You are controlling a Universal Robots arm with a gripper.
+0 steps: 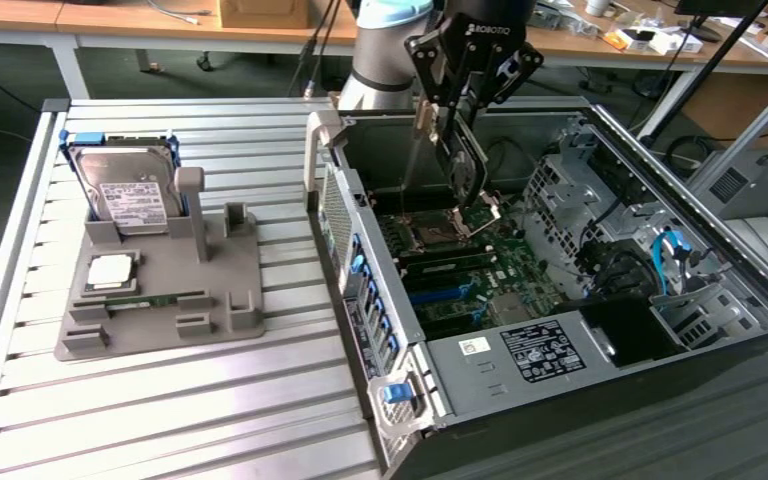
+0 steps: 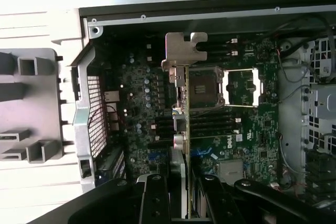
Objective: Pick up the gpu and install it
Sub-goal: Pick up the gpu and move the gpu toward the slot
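Gpu (image 1: 466, 168) hangs on edge from the gripper (image 1: 454, 128), whose two black fingers (image 2: 153, 199) are closed flat on its two faces. It is inside the open case (image 1: 352, 215), above the motherboard (image 1: 454, 285) and close to the socket (image 2: 202, 89). I cannot tell whether its lower edge touches a slot.

I judge it light and stiff: a thin, hard circuit card that will not sag, but fragile, with small soldered parts, a fan and bare edge contacts. The grip that suits it is the one shown, on the flat faces near the upper edge, clear of the contact edge. The faces look smooth, so a pinch could slip if the card meets resistance.

From the wrist view the card is a thin line, with the stepped bracket (image 2: 184, 51) of bright sheet metal at its far end, toward the case's plain long side wall.

The motherboard is dark and crowded with slots and small capacitors. The case is grey pressed steel with blue clips.

Well apart, on the ribbed metal table (image 1: 157, 430), a grey moulded holder (image 1: 231, 290) carries a silver hard drive (image 1: 124, 195) standing upright.
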